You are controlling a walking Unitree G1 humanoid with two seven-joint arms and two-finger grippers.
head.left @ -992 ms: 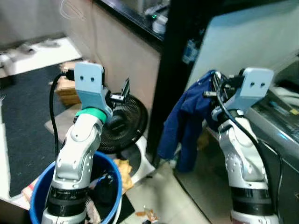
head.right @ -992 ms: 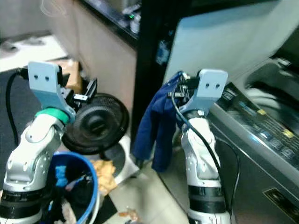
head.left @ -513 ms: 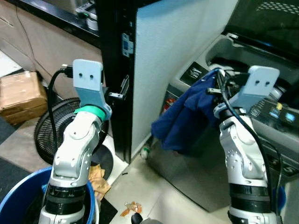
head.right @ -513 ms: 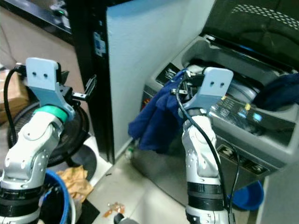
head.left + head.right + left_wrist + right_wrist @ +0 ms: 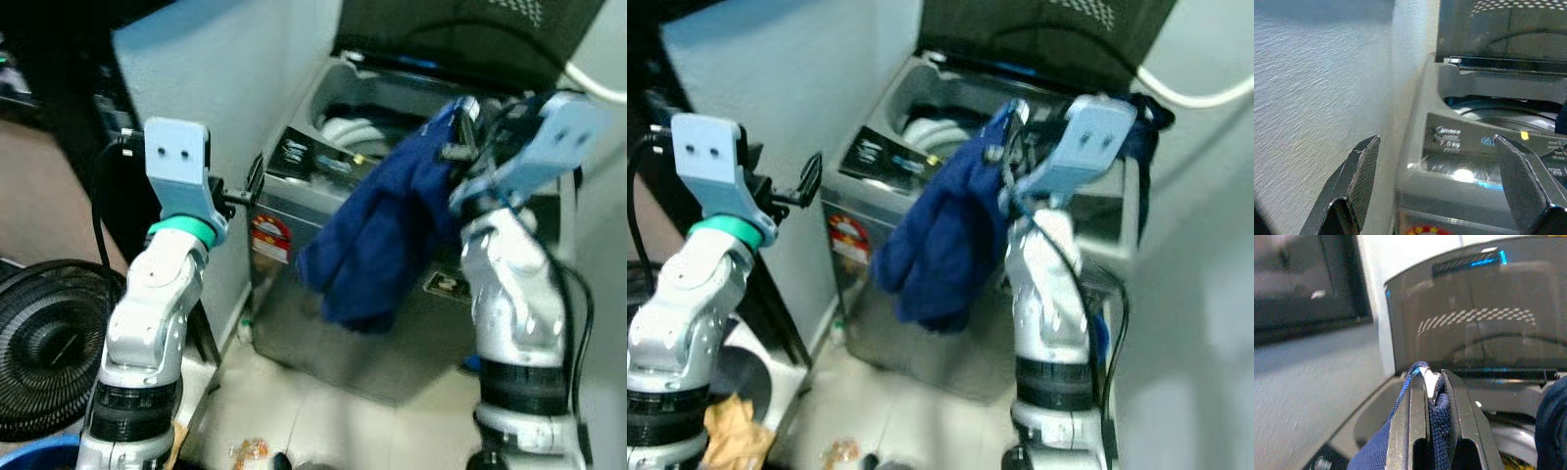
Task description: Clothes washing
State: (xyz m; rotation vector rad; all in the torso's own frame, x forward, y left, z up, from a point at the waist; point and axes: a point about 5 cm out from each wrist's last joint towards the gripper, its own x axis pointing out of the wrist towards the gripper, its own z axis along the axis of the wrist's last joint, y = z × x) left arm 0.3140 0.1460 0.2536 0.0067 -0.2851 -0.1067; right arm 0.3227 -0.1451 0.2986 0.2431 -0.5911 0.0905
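My right gripper (image 5: 1432,382) is clamped on the blue garment (image 5: 377,230), which hangs in front of the open washing machine (image 5: 911,137) at twelve o'clock, while my left gripper (image 5: 1444,171), fingers spread and empty, points toward its control panel (image 5: 1484,144).
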